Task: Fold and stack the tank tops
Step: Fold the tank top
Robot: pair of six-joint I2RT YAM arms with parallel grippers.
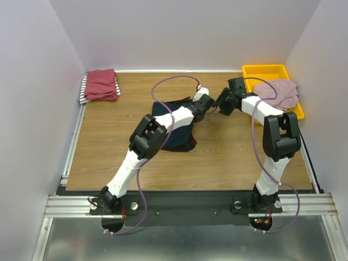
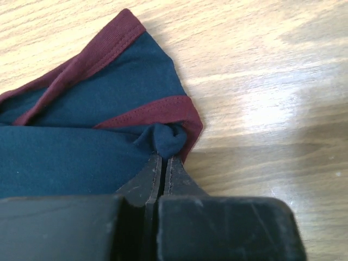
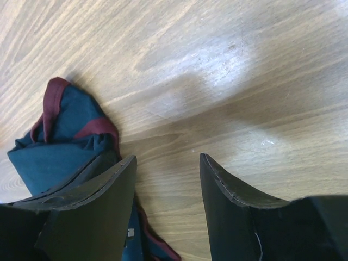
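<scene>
Bases of both arms: near edge, top view. Navy jersey (image 1: pixel 182 136): mid-table, crumpled, partly under one arm, not yet folded; long axis roughly near-to-far, strap corner pointing far-right. Far left of it: dark-red top (image 1: pixel 101 84) folded on striped top (image 1: pixel 83 92), apparently done. Far right: pink top (image 1: pixel 277 92) heaped in yellow tray (image 1: pixel 261 70), pending.

Left wrist view: left gripper (image 2: pixel 164 160), jaws pressed together, pinching the jersey's maroon-trimmed corner.

Right wrist view: right gripper (image 3: pixel 167 168), jaws spread, holding nothing, one finger at that corner.

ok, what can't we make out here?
- Jersey, top view: left arm covers its middle, so any print is hidden.
- Striped top, top view: under the red top, only an edge shows.
- Right hand, right wrist view: its finger hides whether it touches the jersey.
</scene>
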